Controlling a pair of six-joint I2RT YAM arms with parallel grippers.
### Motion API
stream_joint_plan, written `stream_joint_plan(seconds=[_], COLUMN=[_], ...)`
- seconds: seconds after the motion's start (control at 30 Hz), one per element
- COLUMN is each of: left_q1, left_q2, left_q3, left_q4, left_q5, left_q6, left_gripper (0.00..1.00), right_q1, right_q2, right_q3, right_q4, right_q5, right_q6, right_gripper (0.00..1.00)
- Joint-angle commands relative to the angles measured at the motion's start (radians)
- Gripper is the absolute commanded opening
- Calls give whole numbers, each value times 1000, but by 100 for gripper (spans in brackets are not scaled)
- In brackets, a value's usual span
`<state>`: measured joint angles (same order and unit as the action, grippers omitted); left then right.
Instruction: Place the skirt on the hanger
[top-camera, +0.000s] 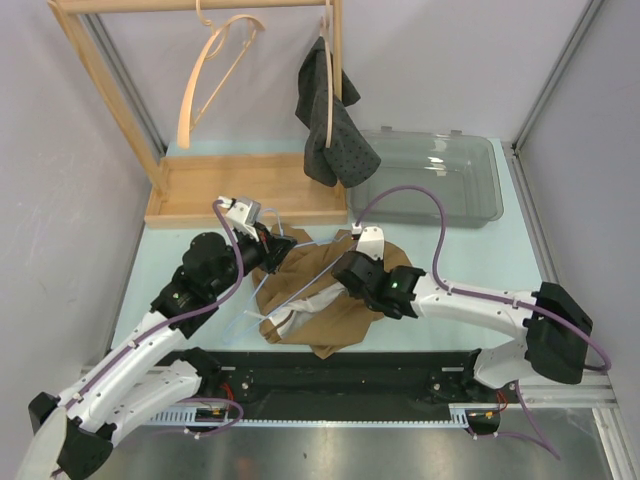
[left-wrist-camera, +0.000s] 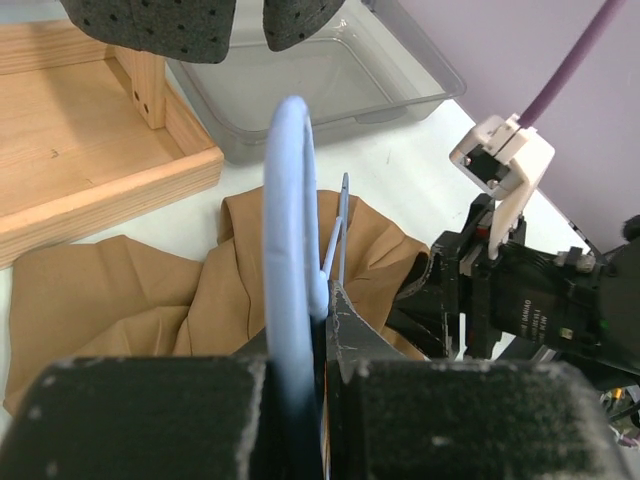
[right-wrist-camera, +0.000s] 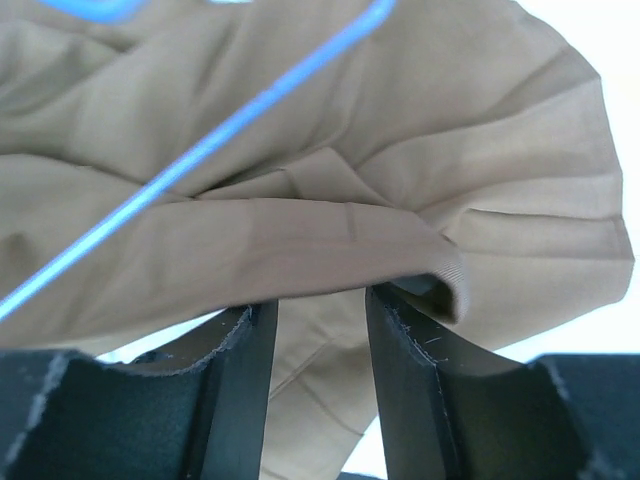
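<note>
The tan skirt (top-camera: 343, 333) lies crumpled on the table (top-camera: 480, 260), midway along its near edge, not yet on the blue hanger (left-wrist-camera: 290, 250). The left gripper (left-wrist-camera: 305, 340) is clenched on that hanger just above the cloth. The right gripper (right-wrist-camera: 320, 310) stands released, a fold of cloth at its tips. Threading and hanging remain.

Both arms show white links (top-camera: 478, 303), black joint housings (top-camera: 560, 338), purple cables (top-camera: 441, 218) and white wrist cameras (top-camera: 240, 211).

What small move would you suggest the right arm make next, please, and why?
Probably close the right gripper on the folded edge of the skirt: its jaws stand open with that fold at their tips, while the left gripper clamps the blue hanger.
</note>
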<state>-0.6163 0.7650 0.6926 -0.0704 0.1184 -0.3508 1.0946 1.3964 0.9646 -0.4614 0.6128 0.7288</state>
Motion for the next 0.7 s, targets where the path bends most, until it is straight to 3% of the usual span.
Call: stream_joint_plan(seconds=[0.0, 0.57, 0.67], left_q1=[-10, -14, -14], left_q2=[-9, -21, -26], left_q3=[44, 31, 30], left_q4=[27, 12, 9], left_q5=[-16, -23, -25], left_q6=[-14, -7, -7], left_gripper=[0, 0, 0], right_q1=[-18, -9, -4], right_q2=[29, 161, 180], right_q3=[42, 42, 42], right_q4=[-33, 82, 92], right_q5=[36, 50, 71], right_q6=[29, 6, 9], right_gripper=[45, 40, 36])
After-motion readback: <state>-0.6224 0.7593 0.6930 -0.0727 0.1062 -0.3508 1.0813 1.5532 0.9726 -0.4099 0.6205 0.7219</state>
